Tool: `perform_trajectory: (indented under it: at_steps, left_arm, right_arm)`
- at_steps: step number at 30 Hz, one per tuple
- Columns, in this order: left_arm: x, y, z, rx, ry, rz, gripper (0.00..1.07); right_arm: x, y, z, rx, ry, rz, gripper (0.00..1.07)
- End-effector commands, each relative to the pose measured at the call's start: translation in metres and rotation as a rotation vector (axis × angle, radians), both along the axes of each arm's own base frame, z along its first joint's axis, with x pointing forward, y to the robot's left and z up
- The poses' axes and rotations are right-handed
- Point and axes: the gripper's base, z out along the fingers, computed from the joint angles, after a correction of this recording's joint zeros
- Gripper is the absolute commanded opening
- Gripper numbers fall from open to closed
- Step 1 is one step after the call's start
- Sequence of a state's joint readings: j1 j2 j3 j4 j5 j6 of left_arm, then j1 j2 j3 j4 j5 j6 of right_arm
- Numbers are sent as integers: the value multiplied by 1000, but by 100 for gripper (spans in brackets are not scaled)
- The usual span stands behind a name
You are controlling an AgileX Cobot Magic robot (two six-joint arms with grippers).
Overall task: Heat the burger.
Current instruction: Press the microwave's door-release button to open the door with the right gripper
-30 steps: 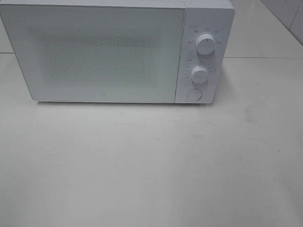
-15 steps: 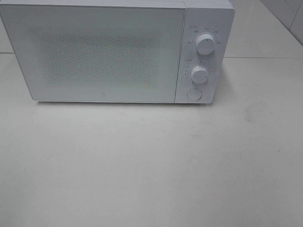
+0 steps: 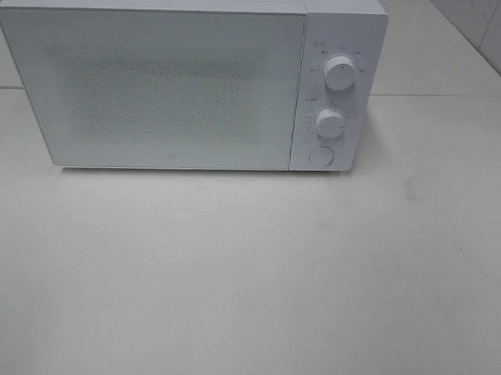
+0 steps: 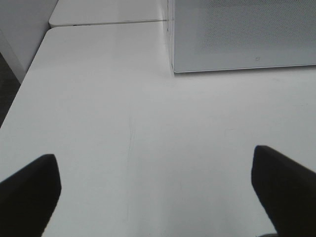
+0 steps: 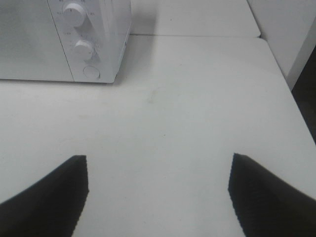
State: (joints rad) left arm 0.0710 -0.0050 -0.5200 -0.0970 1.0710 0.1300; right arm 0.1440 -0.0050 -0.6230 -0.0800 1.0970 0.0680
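The burger is not in view in any frame. A white microwave [image 3: 172, 78] stands at the back of the table with its door shut; it also shows in the left wrist view [image 4: 242, 34] and the right wrist view [image 5: 64, 39]. Its panel has two knobs, the upper knob [image 3: 339, 73] and the lower knob [image 3: 329, 123], and a round button [image 3: 321, 155]. My left gripper [image 4: 155, 190] is open and empty over the bare table. My right gripper [image 5: 158, 190] is open and empty over the table. Neither arm shows in the exterior view.
The white table [image 3: 256, 270] runs in front of the microwave. A seam to a second table top [image 3: 439, 96] lies behind on the right. The table's left edge [image 4: 29, 74] and right edge [image 5: 284, 74] show in the wrist views.
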Motion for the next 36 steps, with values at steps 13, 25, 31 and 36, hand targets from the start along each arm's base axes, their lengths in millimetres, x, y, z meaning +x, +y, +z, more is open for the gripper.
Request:
perform_trajectory:
  at_steps: [13, 25, 31, 36]
  left_arm:
    - [-3, 0, -1, -4, -16, 2, 98]
    - [-3, 0, -1, -4, -16, 2, 98]
    - [-3, 0, -1, -4, -16, 2, 98]
    - [-3, 0, -1, -4, -16, 2, 98]
  right_arm:
    - [16, 6, -26, 9, 2, 31, 76]
    - [16, 6, -22, 10, -4, 31, 76]
    - [35, 9, -7, 9, -15, 35, 76]
    - [54, 11, 0, 8, -28, 38, 76]
